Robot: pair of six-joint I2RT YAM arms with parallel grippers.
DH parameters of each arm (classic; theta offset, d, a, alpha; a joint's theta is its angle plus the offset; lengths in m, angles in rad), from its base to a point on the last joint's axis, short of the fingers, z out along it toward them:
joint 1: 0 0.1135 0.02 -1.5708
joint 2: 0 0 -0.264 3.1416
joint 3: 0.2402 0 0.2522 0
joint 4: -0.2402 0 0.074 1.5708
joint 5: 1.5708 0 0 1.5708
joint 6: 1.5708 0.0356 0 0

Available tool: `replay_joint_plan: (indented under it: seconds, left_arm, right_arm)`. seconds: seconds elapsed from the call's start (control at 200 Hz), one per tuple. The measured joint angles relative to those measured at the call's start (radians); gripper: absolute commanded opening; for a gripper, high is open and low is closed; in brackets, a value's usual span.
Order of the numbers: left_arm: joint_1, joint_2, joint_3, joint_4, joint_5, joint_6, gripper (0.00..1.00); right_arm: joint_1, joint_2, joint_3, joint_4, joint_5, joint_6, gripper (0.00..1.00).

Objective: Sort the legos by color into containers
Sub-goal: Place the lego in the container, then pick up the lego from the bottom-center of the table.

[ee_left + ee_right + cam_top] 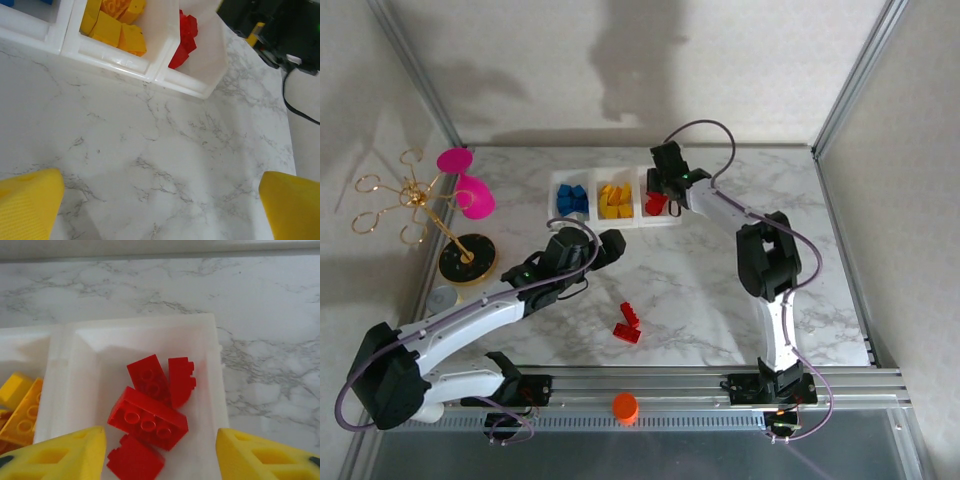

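Several red legos (148, 420) in 3 o'clock bin (212, 340), R gripper (160, 445) apart overhead for drop; L gripper (160, 200) wide, empty.

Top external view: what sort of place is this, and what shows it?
Probably a robot test cell in a lab: a left arm and right arm bolted to a metal rail at the edge of a marble-patterned table, plain walls framed by aluminium posts, and containers of colour-sorted legos.

No text, label, brand or number can be read anywhere. The studs on the red legos (148, 418) in the right container (214, 370) are too blurred to show lettering.
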Motion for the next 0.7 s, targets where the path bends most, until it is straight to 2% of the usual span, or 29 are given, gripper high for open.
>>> replay_joint_plan:
  seconds: [0.255,0.481,0.696]
  left_arm:
    - [0.000,-0.080,-0.027,-0.006,0.008,-0.004,1.00]
    - [0.000,-0.178,-0.105,-0.044,0.007,-0.018,1.00]
    - [0.000,-0.282,-0.171,-0.101,0.002,-0.050,1.00]
  right_arm:
    - [0.064,-0.235,-0.223,0.043,-0.021,0.009,0.67]
    - [0.150,-0.325,-0.391,0.047,-0.027,0.042,0.71]
    - [0.285,-0.380,-0.509,0.051,-0.023,0.107,0.75]
